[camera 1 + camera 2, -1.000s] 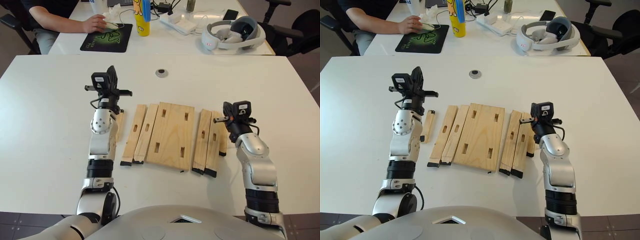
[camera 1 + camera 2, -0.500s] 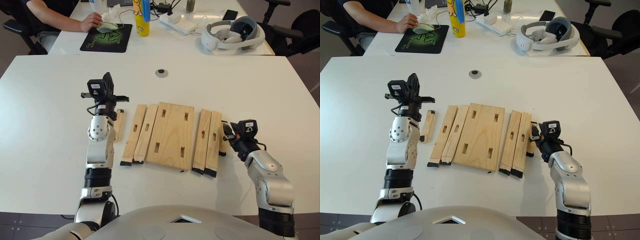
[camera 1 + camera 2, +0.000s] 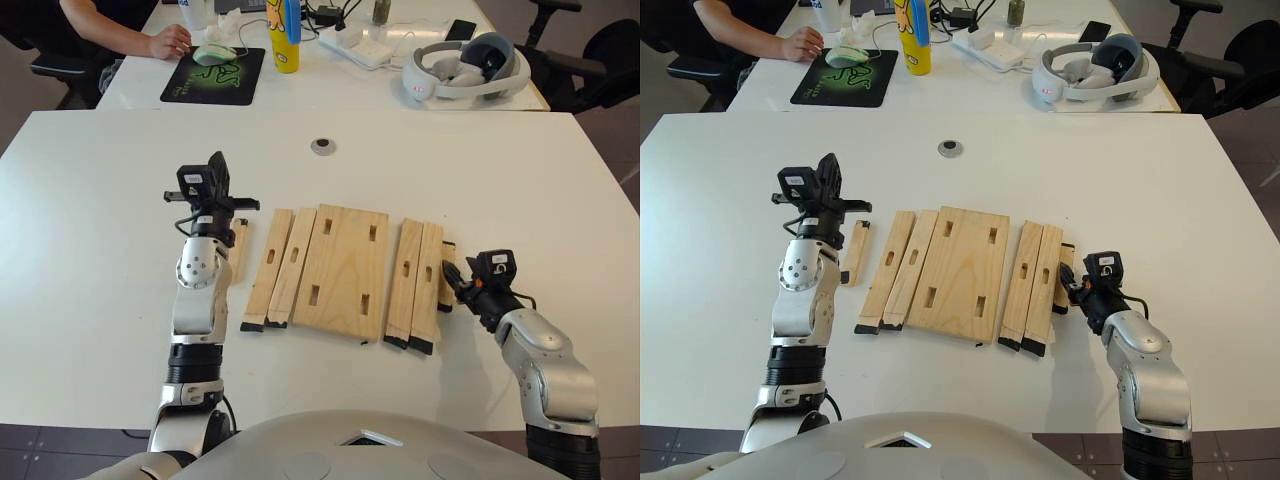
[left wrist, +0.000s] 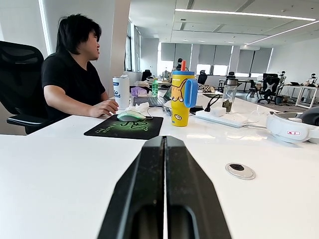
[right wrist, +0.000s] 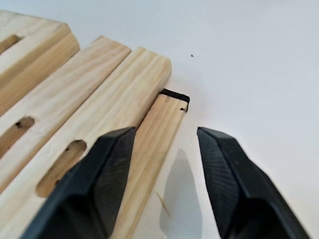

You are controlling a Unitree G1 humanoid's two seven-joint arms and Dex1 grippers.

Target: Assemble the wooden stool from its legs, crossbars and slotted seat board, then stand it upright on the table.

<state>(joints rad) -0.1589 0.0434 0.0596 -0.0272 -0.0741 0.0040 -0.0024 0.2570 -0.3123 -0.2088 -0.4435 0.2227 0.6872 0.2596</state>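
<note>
The left gripper hangs over the white table with its fingers pressed together, holding nothing, just beside a short stick. Next lie the left pair of legs, the wide seat board with four slots, and the right pair of legs, all flat and side by side. The right gripper has its fingers apart, low over the other short stick, which touches the last leg. If one finger lands on that leg, the grip could slip or shove the pieces crooked. The wood is pale, smooth and flat, with black ends.
</note>
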